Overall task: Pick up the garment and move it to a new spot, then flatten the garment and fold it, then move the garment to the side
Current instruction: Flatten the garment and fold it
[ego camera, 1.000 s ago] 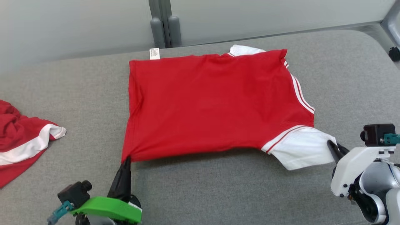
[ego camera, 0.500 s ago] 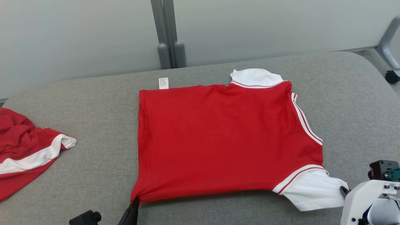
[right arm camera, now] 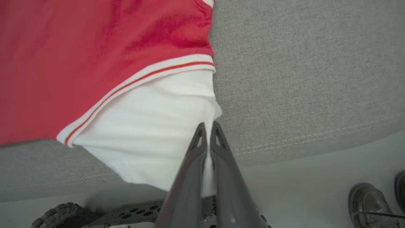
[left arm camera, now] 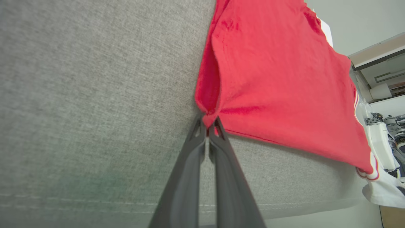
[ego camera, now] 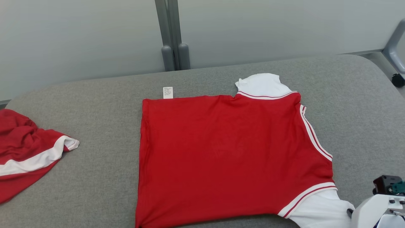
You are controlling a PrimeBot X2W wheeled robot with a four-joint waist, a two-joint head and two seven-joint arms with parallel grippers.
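Note:
The garment [ego camera: 227, 155] is a red shirt with white sleeves, spread nearly flat on the grey padded table [ego camera: 95, 104]. In the left wrist view, my left gripper [left arm camera: 208, 123] is shut on the shirt's [left arm camera: 278, 79] red hem corner at the table's near edge. My right gripper [right arm camera: 207, 127] is shut on the edge of the white sleeve [right arm camera: 152, 126], which hangs slightly over the near edge. In the head view, the right gripper [ego camera: 349, 212] meets the near white sleeve [ego camera: 319, 212] at the lower right. A white label [ego camera: 168, 92] sticks out at the far hem.
Another red and white garment [ego camera: 25, 148] lies crumpled at the table's left end. A grey post [ego camera: 172, 47] stands behind the table and a castor [ego camera: 398, 79] at the far right. Below the near edge are a person's shoe [right arm camera: 370, 202] and my base's wheel [right arm camera: 60, 215].
The head camera has moved, so the whole picture has slid down. The shirt also lies farther from the table's far edge, drawn toward me by both shut grippers.

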